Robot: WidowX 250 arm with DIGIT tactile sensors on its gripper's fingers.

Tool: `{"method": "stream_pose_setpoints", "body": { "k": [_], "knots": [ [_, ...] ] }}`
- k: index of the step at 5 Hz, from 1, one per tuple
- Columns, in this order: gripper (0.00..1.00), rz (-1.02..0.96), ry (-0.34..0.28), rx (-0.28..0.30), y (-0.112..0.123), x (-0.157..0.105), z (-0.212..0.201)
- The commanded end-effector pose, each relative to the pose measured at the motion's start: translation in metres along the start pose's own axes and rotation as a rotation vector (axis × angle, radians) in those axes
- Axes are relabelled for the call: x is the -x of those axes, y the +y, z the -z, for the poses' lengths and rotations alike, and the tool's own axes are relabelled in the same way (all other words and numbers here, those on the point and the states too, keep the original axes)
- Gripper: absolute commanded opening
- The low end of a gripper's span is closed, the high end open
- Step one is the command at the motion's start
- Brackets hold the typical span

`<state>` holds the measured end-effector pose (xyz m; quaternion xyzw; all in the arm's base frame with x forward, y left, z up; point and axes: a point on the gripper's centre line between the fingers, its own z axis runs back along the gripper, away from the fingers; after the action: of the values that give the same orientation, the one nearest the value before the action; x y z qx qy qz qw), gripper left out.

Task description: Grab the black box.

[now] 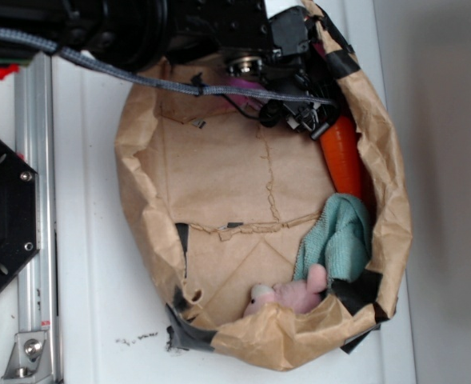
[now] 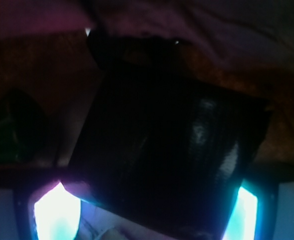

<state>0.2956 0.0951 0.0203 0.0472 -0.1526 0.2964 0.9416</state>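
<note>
Although the wrist view is dark, the black box fills it, just below the gripper in the paper bag. It looks stiff, light and slippery; its opposite flat edges seem best. Whether the jaws hold it cannot be told.

Wrist view, dim. Black box fills centre frame, tilted, faint gloss highlights on its right side. Glowing fingertips flank its lower corners.
</note>
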Motion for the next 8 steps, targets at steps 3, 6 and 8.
{"method": "stream_pose_setpoints", "body": {
  "k": [3,6,8],
  "knots": [
    [0.0,0.035,0.028,0.191,-0.016,0.03,-0.068],
    [0.0,0.111,0.034,0.378,-0.047,0.05,-0.127],
    [0.0,0.175,0.181,0.426,-0.077,0.042,-0.138]
  ]
}}
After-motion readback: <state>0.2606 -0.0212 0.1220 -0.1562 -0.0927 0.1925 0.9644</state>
